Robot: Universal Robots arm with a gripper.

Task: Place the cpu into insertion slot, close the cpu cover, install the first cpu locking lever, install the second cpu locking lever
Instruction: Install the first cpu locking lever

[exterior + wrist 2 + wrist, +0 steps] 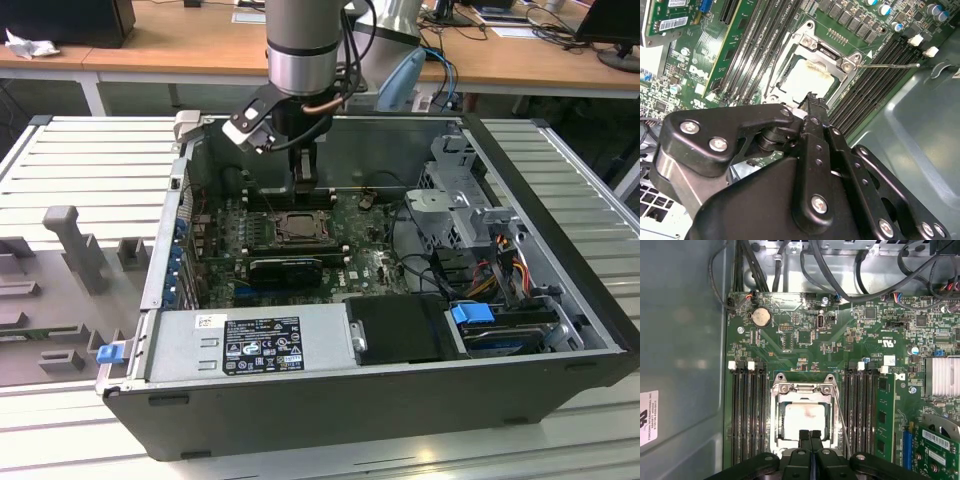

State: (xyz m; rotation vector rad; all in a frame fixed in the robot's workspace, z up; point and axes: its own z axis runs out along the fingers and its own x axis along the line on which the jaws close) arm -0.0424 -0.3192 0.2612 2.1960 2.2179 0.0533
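Note:
In the exterior view my gripper (303,178) hangs inside the open computer case, just above the insertion slot (299,228) on the green board. In both wrist views the pale cpu (805,420) (805,77) lies in the slot. The silver cpu cover (802,388) (837,80) lies flat around it. My gripper (810,434) (811,97) is shut with nothing between its fingers, its tips over one edge of the cover. A thin wire locking lever (841,417) (890,65) slants away from the socket's side, over the memory slots.
Black memory slots (745,415) flank the socket on both sides. A black expansion card (285,268) lies in front of it. The power supply (250,345), drive cage (465,215) and cables (500,265) crowd the case. The case's grey wall (680,340) stands close by.

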